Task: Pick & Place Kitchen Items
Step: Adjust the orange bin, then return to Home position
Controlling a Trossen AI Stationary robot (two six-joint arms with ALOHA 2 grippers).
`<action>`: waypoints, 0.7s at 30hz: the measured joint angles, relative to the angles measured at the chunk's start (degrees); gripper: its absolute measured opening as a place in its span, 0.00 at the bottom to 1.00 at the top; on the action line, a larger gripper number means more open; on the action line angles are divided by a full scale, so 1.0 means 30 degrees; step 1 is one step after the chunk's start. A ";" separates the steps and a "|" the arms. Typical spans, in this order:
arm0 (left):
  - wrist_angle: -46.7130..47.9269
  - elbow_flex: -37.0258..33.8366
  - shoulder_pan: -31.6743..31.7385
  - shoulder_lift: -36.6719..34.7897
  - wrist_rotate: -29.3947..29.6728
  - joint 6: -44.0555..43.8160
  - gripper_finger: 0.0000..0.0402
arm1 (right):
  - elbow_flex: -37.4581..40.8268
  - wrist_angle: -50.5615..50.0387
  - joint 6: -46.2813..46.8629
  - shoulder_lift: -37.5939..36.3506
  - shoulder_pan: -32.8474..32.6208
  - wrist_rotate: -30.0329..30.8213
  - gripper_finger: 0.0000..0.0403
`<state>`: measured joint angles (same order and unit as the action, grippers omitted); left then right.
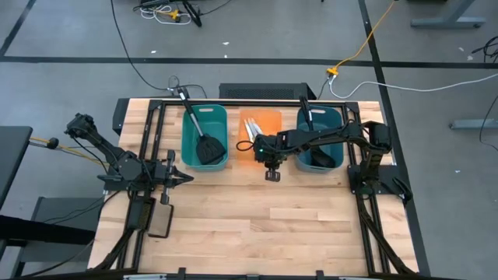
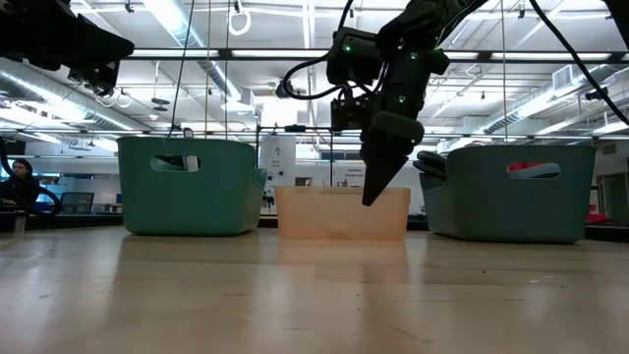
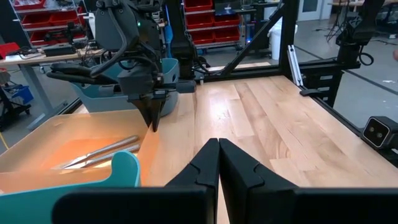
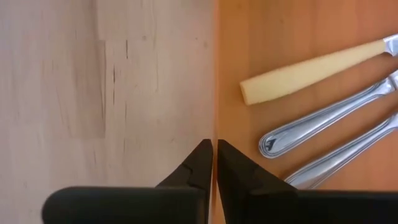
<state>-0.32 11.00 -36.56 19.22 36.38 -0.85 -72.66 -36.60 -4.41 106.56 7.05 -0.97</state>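
My right gripper (image 1: pixel 271 173) is shut on the near wall of the orange bin (image 1: pixel 259 128). It points down, as the right wrist view (image 4: pixel 213 149) and the low view (image 2: pixel 371 197) show. In that bin lie a cream-handled knife (image 4: pixel 305 71) and silver knives (image 4: pixel 323 121), flat on its floor. A black spatula (image 1: pixel 208 148) lies in the left teal bin (image 1: pixel 204 136). More black utensils (image 1: pixel 319 158) lie in the right teal bin (image 1: pixel 319 138). My left gripper (image 1: pixel 184 178) is shut and empty, high over the table's left part.
The three bins stand in a row along the table's far half. A flat black pad (image 1: pixel 159 222) lies near the left front. Bare wood (image 1: pixel 272 225) spreads over the near half. A black frame (image 1: pixel 233 101) runs round the table. A person (image 2: pixel 20 182) sits far off in the room.
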 joint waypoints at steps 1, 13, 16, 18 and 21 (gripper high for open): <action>0.0000 0.0000 -0.0005 0.0000 0.0000 0.0003 0.04 | 0.0000 0.0007 -0.0187 0.0000 0.0000 -0.0007 0.06; -0.0005 0.0000 0.0000 0.0000 0.0000 0.0160 0.04 | -0.0227 0.0667 -0.0692 -0.0622 0.0000 0.0167 0.34; -0.0007 0.0000 -0.0001 0.0000 0.0000 0.0480 0.04 | -0.0233 0.0831 -0.0697 -0.1284 0.0000 0.0080 0.40; -0.0086 0.0000 0.0000 0.0000 0.0054 0.0953 0.04 | -0.0248 0.0884 -0.0699 -0.1965 -0.0005 -0.0034 0.44; 0.0071 0.0427 0.0015 0.0000 0.0544 0.1831 0.04 | -0.0248 0.1444 -0.0766 -0.3314 -0.0007 -0.0786 0.46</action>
<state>-0.10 12.29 -36.51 19.22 38.01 4.64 -73.41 -32.27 -6.71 96.62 7.03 -3.33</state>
